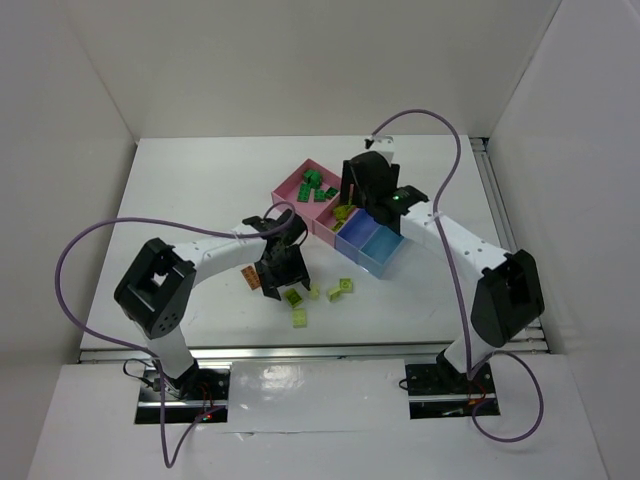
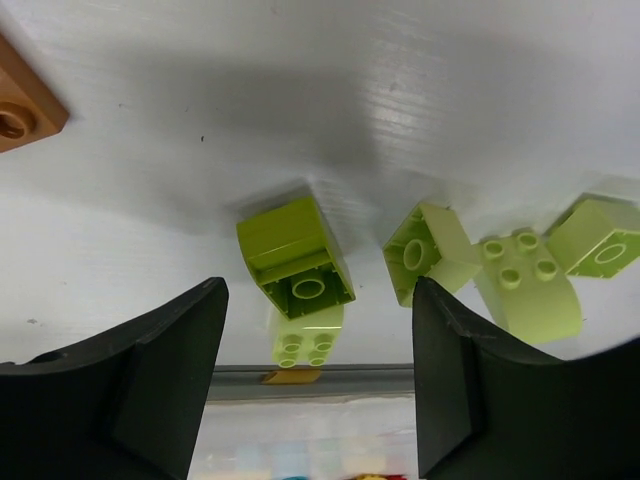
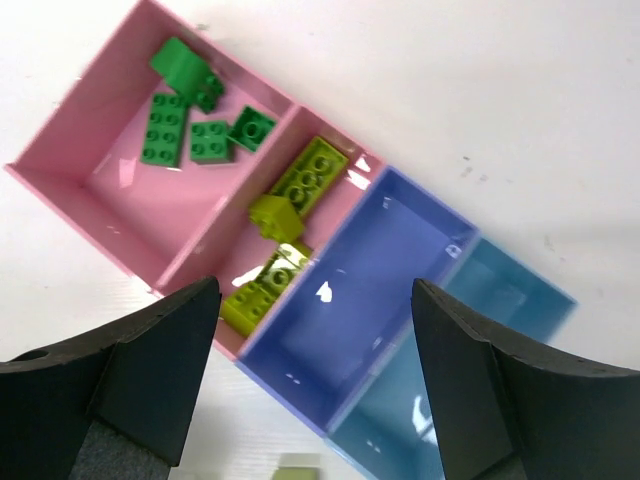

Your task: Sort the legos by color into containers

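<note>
Several lime legos lie on the table: one (image 2: pixel 295 260) on its side between my left gripper's (image 2: pixel 318 300) open fingers, untouched, and others (image 2: pixel 425 250) (image 2: pixel 525 285) to its right. An orange-brown lego (image 2: pixel 20 105) lies at the far left. My right gripper (image 3: pixel 315 295) hangs open and empty over the containers. Dark green legos (image 3: pixel 190 120) sit in the outer pink bin (image 3: pixel 130 190), lime legos (image 3: pixel 290 220) in the second pink bin (image 3: pixel 230 250). The periwinkle bin (image 3: pixel 370 290) and the light blue bin (image 3: pixel 470 350) hold nothing.
In the top view the bin row (image 1: pixel 300 172) runs diagonally at the table's middle right, with loose lime legos (image 1: pixel 341 290) just in front of it. The table's front rail (image 1: pixel 320 352) is close in front of them. White walls enclose the table.
</note>
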